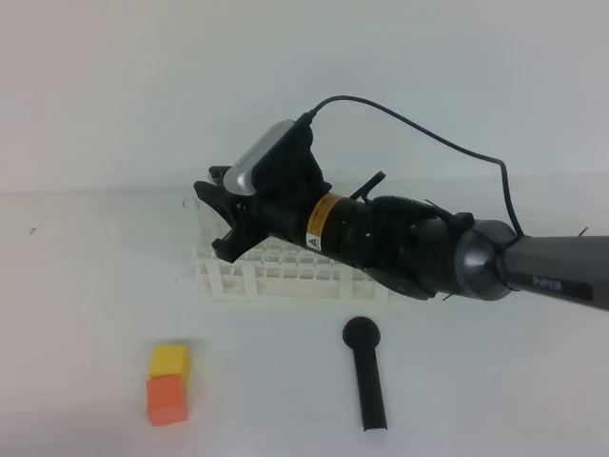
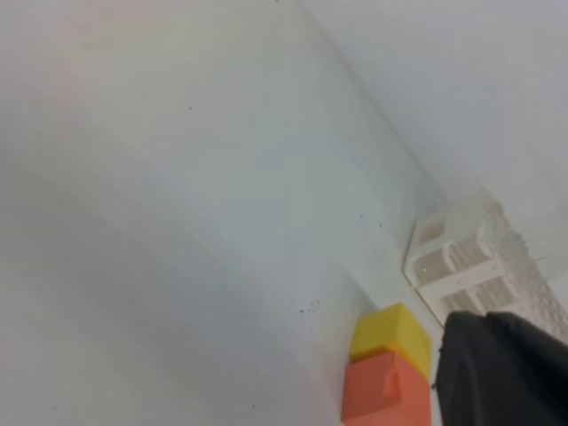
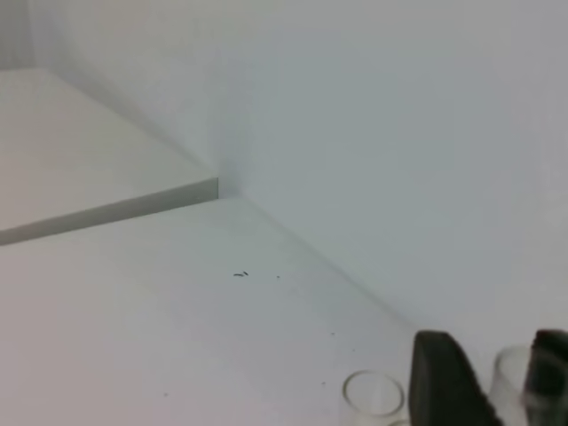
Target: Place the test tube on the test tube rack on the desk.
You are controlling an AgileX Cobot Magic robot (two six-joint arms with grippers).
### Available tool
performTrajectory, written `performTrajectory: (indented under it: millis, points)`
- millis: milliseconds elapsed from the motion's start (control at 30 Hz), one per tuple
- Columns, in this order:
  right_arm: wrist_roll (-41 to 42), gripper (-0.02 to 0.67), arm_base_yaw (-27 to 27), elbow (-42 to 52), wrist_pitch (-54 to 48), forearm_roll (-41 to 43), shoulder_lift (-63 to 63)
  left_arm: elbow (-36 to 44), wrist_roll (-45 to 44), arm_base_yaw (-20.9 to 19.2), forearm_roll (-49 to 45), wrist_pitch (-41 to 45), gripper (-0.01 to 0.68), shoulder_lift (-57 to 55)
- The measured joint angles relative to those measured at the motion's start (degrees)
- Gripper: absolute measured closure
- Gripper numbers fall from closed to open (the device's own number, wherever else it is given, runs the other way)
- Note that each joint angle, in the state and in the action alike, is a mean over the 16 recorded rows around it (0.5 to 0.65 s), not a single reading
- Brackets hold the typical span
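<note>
The white lattice test tube rack (image 1: 285, 274) stands mid-desk (image 1: 86, 286) and shows again at the right of the left wrist view (image 2: 461, 257). My right gripper (image 1: 217, 219) reaches from the right over the rack's left end, jaws spread. In the right wrist view the clear test tube (image 3: 513, 380) stands upright between the black fingers (image 3: 444, 382), and I cannot tell if they touch it. A second clear round rim (image 3: 373, 393) sits just left of them. My left gripper (image 2: 497, 368) is a dark shape low at the right, shut, out of the exterior high view.
A black round-headed stick (image 1: 366, 373) lies in front of the rack. A yellow block (image 1: 169, 360) and an orange block (image 1: 166, 400) touch at the front left, also seen by the left wrist (image 2: 390, 333). A wall rises behind the desk.
</note>
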State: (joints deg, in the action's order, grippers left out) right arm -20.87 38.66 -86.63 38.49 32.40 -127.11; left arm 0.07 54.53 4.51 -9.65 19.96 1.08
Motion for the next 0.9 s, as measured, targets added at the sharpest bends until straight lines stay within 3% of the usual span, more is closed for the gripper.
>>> performTrajectory:
  millis: [300, 533, 900]
  points:
    - [0.55, 0.423, 0.0, 0.0, -2.69, 1.59, 1.11, 0.0, 0.0, 0.0, 0.0, 0.0, 0.674, 0.18]
    - [-1.03, 0.51, 0.0, 0.0, -9.49, 9.48, 5.95, 0.0, 0.0, -0.01, 0.0, 0.0, 0.674, 0.3]
    - [-13.97, 0.642, -0.1, 5.09, -18.98, 32.86, 25.97, 0.0, 0.0, -0.01, 0.0, 0.0, 0.674, 0.36]
